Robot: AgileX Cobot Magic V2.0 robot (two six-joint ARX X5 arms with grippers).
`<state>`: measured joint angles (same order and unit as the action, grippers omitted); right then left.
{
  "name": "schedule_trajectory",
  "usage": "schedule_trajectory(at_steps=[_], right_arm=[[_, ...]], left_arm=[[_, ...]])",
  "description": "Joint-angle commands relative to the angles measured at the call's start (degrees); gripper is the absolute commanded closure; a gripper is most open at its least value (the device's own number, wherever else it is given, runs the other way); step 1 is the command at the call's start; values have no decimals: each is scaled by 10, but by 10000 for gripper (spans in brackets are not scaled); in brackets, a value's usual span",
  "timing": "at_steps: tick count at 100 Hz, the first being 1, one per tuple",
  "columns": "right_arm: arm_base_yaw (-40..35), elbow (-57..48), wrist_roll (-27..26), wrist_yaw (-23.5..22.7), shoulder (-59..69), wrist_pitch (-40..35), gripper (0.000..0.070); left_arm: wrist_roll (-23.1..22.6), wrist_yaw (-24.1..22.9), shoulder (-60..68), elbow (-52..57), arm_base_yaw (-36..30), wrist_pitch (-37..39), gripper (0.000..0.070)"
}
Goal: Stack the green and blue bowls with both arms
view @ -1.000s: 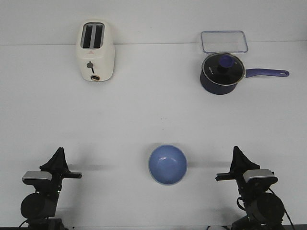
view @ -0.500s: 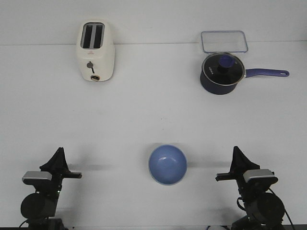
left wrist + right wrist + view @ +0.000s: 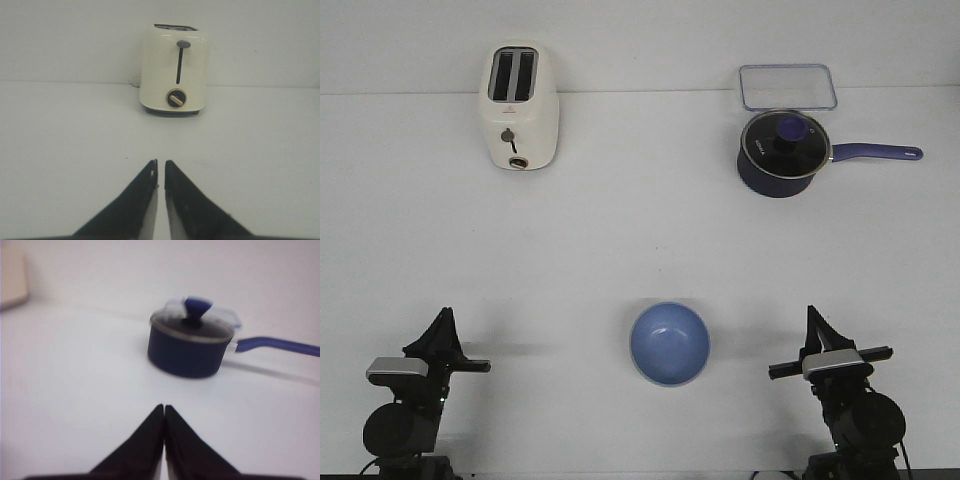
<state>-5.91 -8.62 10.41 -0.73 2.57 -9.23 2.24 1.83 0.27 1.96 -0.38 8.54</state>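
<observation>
Periwinkle blue bowl sits upright near the front middle of the white table, between the two arms, and nothing can be seen inside it; a pale rim peeks out along its lower edge, too thin to say what it belongs to. Left gripper hovers over bare table with its fingers nearly together, only a sliver of gap, holding nothing. Right gripper has its tips pressed closed, also empty. Both are well apart from the bowl. Far back on the right, the dark blue saucepan wears its glass lid, contents hidden, handle pointing right. Just behind it lies a clear rectangular container, seemingly empty. Back left stands the cream toaster. The right wrist view is blurred, with the toaster cut off at its edge.
</observation>
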Motion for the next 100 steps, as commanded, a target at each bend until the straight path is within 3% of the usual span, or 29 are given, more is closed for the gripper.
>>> schedule_trajectory(at_steps=[1, 21, 100], right_arm=[[14, 17, 61, -10, -15, 9, 700], [25, 79, 84, -8, -25, 58, 700], [26, 79, 75, -8, -25, 66, 700]], left_arm=[[0, 1, -1, -12, 0, 5, 685], [0, 1, -1, -11, 0, 5, 685], [0, 1, -1, -11, 0, 5, 685]])
